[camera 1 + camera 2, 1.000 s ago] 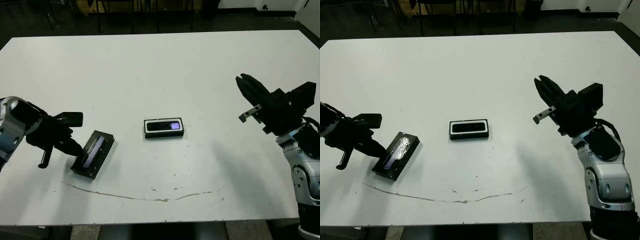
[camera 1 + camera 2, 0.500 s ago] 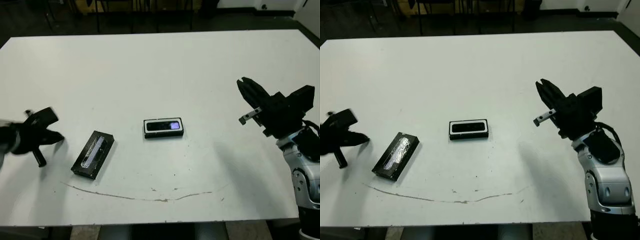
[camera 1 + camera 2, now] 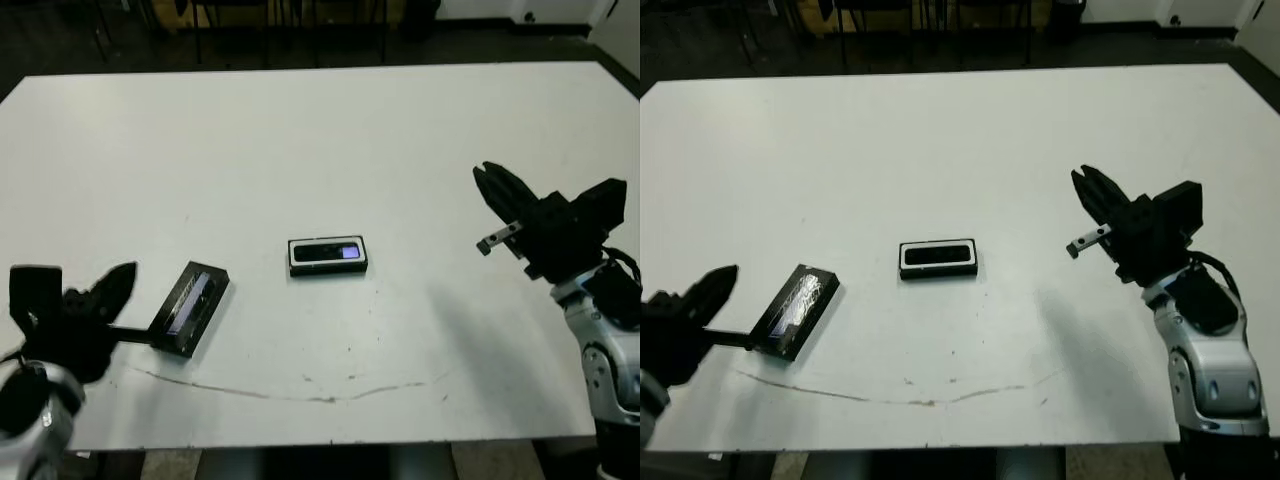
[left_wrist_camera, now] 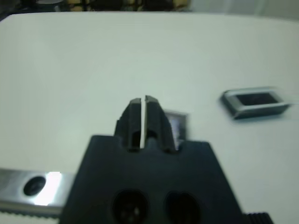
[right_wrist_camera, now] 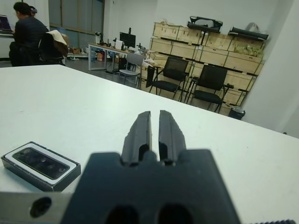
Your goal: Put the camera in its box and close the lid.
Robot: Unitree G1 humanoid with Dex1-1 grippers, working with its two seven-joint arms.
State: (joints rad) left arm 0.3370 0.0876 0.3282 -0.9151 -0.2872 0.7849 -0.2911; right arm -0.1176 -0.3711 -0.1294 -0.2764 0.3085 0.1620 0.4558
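The left tool (image 4: pixel 143 122) is low at the near left corner of the white surface (image 3: pixel 300 140), its fingers pressed together and empty, pointing toward the lid (image 3: pixel 189 307) just beside it. The right tool (image 5: pixel 154 133) is raised above the right side, also closed on nothing. The box (image 3: pixel 328 255) lies in the middle, and the camera (image 3: pixel 328 252) is inside it, uncovered.

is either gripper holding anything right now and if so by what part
Nothing is held. The left gripper and the right gripper are both shut on empty air. The camera lies in its box; the lid lies on the table.
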